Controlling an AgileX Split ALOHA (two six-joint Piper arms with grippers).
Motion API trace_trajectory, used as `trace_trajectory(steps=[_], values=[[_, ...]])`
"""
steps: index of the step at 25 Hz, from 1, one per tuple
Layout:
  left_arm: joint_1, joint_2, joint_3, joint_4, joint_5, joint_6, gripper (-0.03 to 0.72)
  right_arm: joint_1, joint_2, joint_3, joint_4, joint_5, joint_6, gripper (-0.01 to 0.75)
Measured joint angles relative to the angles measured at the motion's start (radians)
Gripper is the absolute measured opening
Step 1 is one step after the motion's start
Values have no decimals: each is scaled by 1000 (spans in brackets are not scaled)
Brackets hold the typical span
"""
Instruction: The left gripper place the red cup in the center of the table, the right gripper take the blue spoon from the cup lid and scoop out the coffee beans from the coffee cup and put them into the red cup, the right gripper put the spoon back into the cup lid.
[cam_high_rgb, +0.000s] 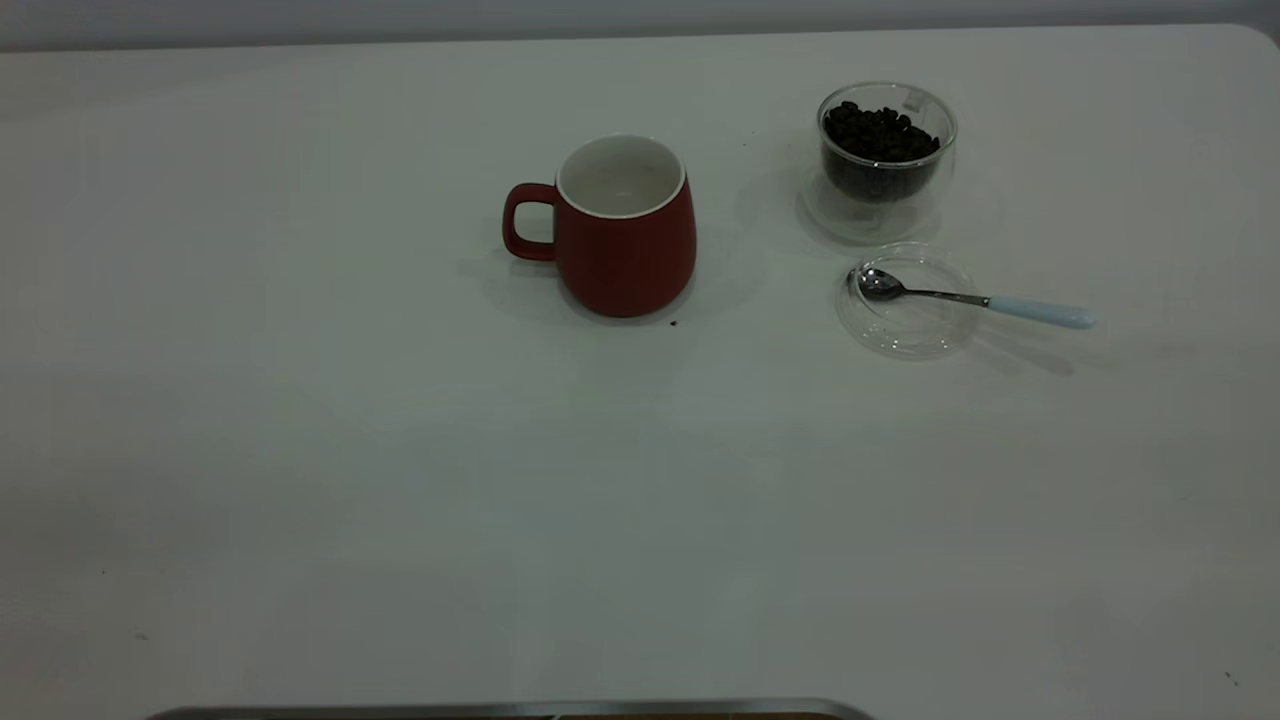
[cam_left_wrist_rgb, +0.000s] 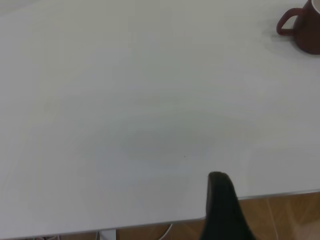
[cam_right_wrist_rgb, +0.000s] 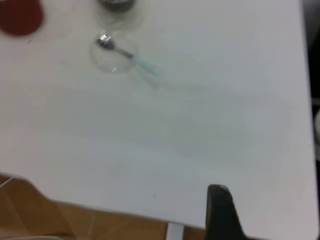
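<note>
Red cup (cam_high_rgb: 625, 245) sits mid-table, empty inside. Blue spoon (cam_high_rgb: 975, 299) rests on the cup lid (cam_high_rgb: 908, 300), thin, light and slippery; grab its pale handle. I cannot tell if either gripper is open.

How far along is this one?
Red cup stands mid-table; inside looks white, no beans visible. Blue spoon lies with its bowl in the cup lid. Coffee beans fill the coffee cup. Both grippers are back near the table edge; whether scooping remains, I cannot tell.

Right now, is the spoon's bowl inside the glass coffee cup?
No, the blue spoon lies with its bowl in the cup lid, beside the coffee cup.
</note>
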Motion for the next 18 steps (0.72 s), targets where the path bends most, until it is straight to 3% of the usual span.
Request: trace_trajectory(steps=[4, 10, 18], values=[[0, 0, 0, 0, 0, 0, 533, 10, -2, 25, 31, -68, 10, 496], [0, 0, 0, 0, 0, 0, 533, 7, -42, 38, 45, -78, 10, 496], [0, 0, 0, 0, 0, 0, 533, -87, -63, 39, 45, -77, 2, 496]])
